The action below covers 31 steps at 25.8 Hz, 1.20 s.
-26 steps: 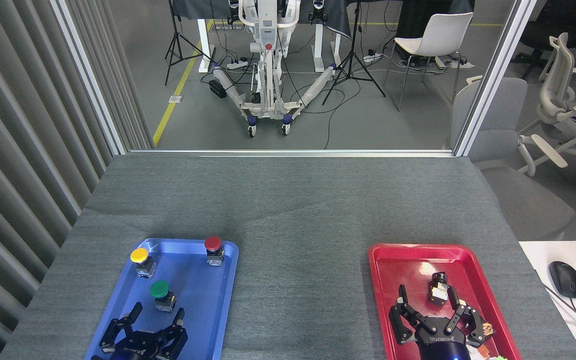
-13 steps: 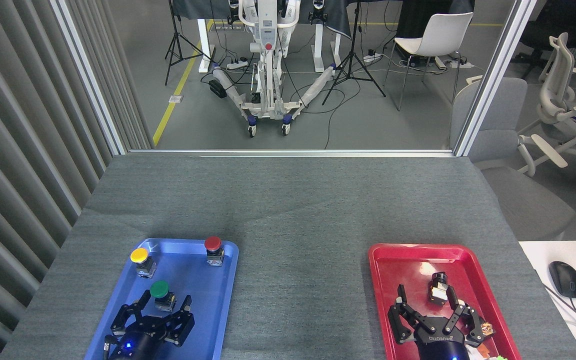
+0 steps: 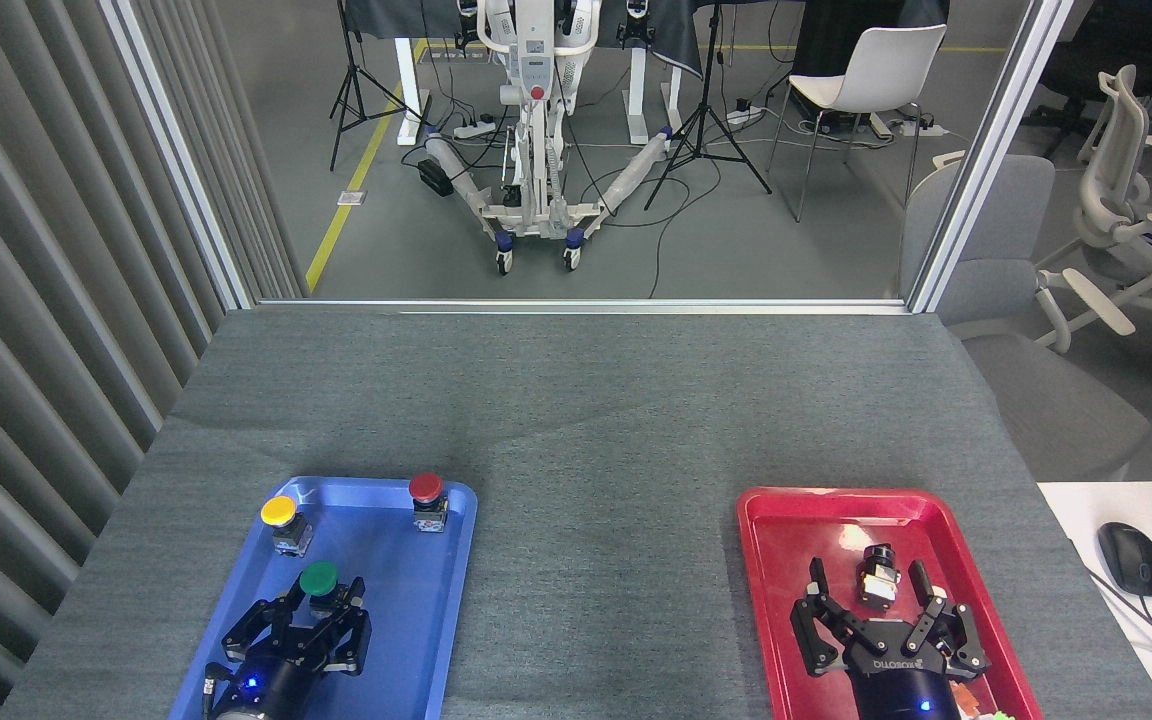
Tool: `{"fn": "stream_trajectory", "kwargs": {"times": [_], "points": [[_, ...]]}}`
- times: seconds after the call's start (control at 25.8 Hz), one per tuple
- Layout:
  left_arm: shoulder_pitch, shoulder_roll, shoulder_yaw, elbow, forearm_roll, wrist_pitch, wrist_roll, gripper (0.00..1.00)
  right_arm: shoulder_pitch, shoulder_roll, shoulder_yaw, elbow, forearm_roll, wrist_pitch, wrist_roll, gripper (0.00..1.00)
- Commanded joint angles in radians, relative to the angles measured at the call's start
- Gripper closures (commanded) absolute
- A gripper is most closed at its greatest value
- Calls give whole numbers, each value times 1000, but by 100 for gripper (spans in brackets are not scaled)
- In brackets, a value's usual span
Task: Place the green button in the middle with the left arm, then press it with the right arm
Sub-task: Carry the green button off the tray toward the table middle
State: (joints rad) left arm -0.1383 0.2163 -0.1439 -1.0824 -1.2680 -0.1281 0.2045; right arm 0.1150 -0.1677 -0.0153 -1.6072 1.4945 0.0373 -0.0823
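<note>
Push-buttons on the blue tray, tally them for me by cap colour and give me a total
Green: 1, the green button, between the fingers of the left claw
Yellow: 1, the yellow button
Red: 1, the red button
Total: 3, all on the blue tray

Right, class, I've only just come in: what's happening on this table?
The left claw has closed in around the base of the green button in the blue tray, apparently gripping it but not yet lifting. The right claw hangs open over the red tray. The bare grey middle awaits the button.
</note>
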Motion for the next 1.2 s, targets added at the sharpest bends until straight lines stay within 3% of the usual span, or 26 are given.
{"fn": "stream_trajectory", "kwargs": {"times": [0.0, 0.23, 0.35, 0.5, 0.62, 0.74, 0.85, 0.97, 1.16], "points": [[8, 11, -2, 9, -7, -16, 3, 64, -15, -21, -5, 0, -2, -5, 1, 0], [17, 45, -2, -19, -8, -71, 111, 100, 0, -36, -8, 0, 1, -7, 3, 0], [14, 48, 3, -25, -5, -143, 124, 100, 0, -38, -8, 0, 1, -5, 3, 0], [17, 54, -8, -139, -14, -251, 136, 100, 2, -33, -6, 1, -2, -7, 4, 0], [0, 20, -131, -152, -59, -288, 136, 100, 5, -29, -5, -2, 0, -7, 9, 0], [-89, -49, -261, -103, -110, -294, 122, 100, 6, -29, -3, -2, 0, -8, 24, 0], [-187, -152, -370, 42, -175, -280, 121, 100, 12, -29, 1, -2, 0, -8, 22, 0], [-219, -264, -379, 145, -226, -272, 135, 100, 17, -27, 3, -3, 1, -8, 22, 0], [-225, -307, -398, 160, -232, -50, 130, 100, 23, -27, 5, -5, 6, -7, 19, 0]]}}
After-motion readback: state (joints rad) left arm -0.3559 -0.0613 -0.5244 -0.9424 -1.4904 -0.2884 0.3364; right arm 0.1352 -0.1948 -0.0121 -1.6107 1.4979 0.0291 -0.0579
